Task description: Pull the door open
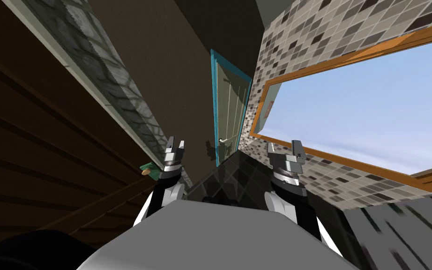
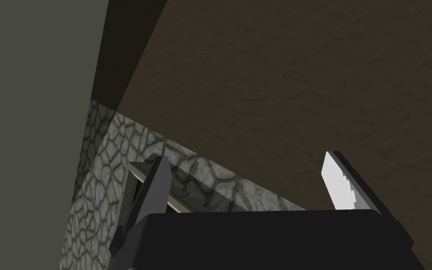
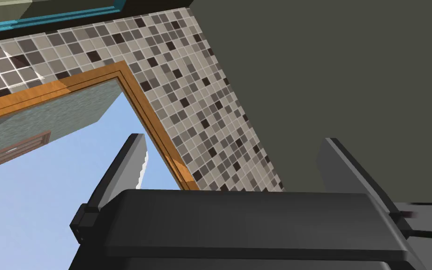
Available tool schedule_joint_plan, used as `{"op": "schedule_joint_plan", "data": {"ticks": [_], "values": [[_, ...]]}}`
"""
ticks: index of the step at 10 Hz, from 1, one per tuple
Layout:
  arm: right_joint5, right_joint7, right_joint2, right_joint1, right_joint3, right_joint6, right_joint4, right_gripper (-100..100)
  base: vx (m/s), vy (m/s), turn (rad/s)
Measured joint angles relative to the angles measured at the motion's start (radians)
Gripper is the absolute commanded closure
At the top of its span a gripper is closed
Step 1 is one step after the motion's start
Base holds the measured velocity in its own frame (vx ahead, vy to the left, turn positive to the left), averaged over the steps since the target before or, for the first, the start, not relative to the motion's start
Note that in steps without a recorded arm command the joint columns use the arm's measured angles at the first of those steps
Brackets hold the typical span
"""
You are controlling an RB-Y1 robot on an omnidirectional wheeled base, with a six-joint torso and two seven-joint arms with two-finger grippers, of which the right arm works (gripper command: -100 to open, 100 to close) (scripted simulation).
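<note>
The pale door (image 1: 232, 105) in its blue frame (image 1: 213, 108) stands at twelve o'clock, well beyond both arms, its handle (image 1: 227, 139) untouched. The left gripper (image 1: 175, 143) at eleven and the right gripper (image 1: 284, 146) at one both gape wide, holding nothing.

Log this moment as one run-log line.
door: ahead, not reached | handle: untouched | left gripper: fingers open, empty | right gripper: fingers open, empty

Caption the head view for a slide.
Open left gripper and open right gripper, neither touching the teal-framed door or its pale handle ahead.
</note>
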Motion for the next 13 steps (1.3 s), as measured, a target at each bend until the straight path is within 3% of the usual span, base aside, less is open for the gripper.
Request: {"op": "schedule_joint_plan", "data": {"ticks": [6, 13], "values": [[-0.005, -0.023, -0.043, -0.04, 0.014, -0.025, 0.136, -100, 0.065, -0.022, 0.106], [-0.009, -0.053, -0.102, -0.111, 0.038, -0.078, 0.359, -100, 0.065, -0.034, 0.134]]}}
